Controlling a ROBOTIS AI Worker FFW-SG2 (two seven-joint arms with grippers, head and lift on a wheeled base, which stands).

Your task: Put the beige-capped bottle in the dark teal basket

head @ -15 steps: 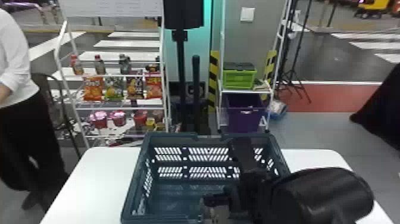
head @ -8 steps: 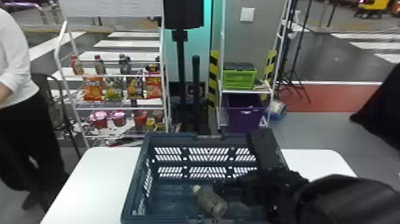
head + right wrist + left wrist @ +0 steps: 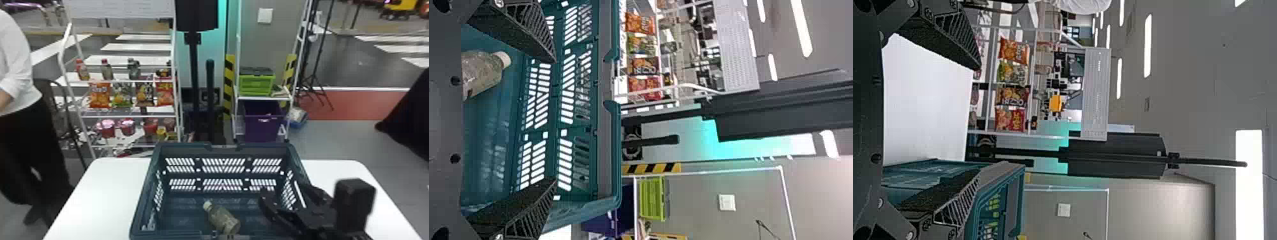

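Basket [image 3: 188, 146] and tabletop [image 3: 95, 198] cropped at head view's bottom; bottle's [image 3: 222, 218] base hidden by right claw [image 3: 281, 192], right wrist view.

No readable text or numbers, print on snack bags [image 3: 1014, 51] unclear

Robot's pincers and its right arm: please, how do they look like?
The left pincer and right pincer look alike: black, wedge-shaped fingers with open lattice ribs, silvery screws near the roots, and dark grey palms with round holes. In the head view, the right arm is black, with a blocky part.
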